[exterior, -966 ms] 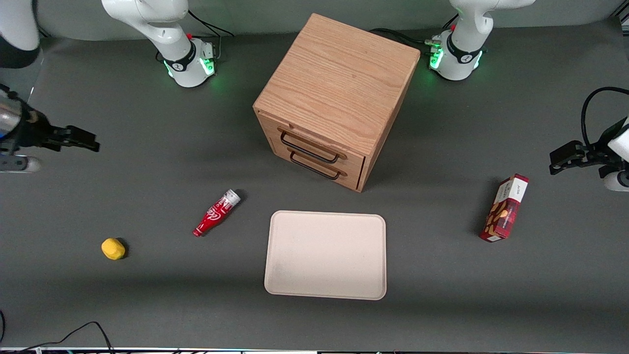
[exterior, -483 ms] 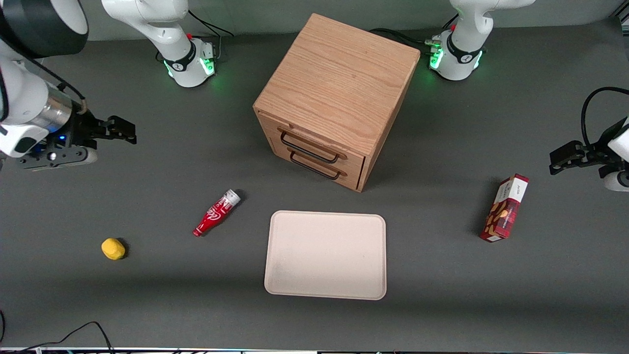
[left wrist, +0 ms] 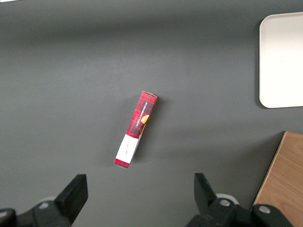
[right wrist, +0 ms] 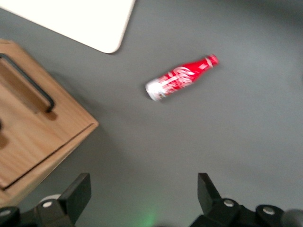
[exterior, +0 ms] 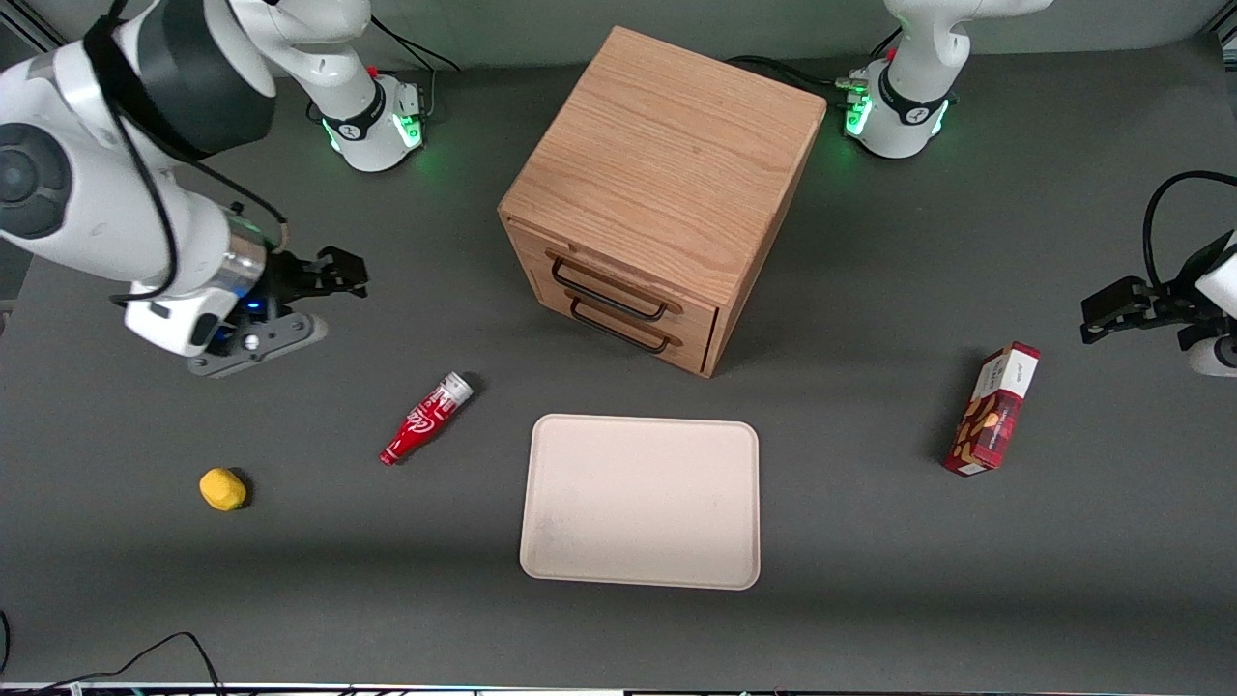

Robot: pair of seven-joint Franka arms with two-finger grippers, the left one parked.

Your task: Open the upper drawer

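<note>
The wooden cube cabinet [exterior: 667, 164] stands at the table's middle, farther from the front camera than the tray. Its upper drawer [exterior: 618, 282] is shut, with a thin black wire handle [exterior: 607, 290]; an identical drawer [exterior: 628, 329] sits just below. My right gripper [exterior: 338, 274] is open and empty, held above the table toward the working arm's end, well apart from the cabinet. In the right wrist view the cabinet's front [right wrist: 33, 137] and a black handle [right wrist: 28, 82] show, with the open gripper [right wrist: 144, 191] over bare table.
A red cola bottle [exterior: 425, 419] lies on the table nearer the camera than the gripper; it also shows in the right wrist view [right wrist: 181, 77]. A yellow lump [exterior: 222, 488], a cream tray [exterior: 641, 580] and a red snack box [exterior: 995, 408] lie nearer the camera.
My right arm has swung in from the table's end toward the cabinet, about a third of the way. Nothing else has moved.
</note>
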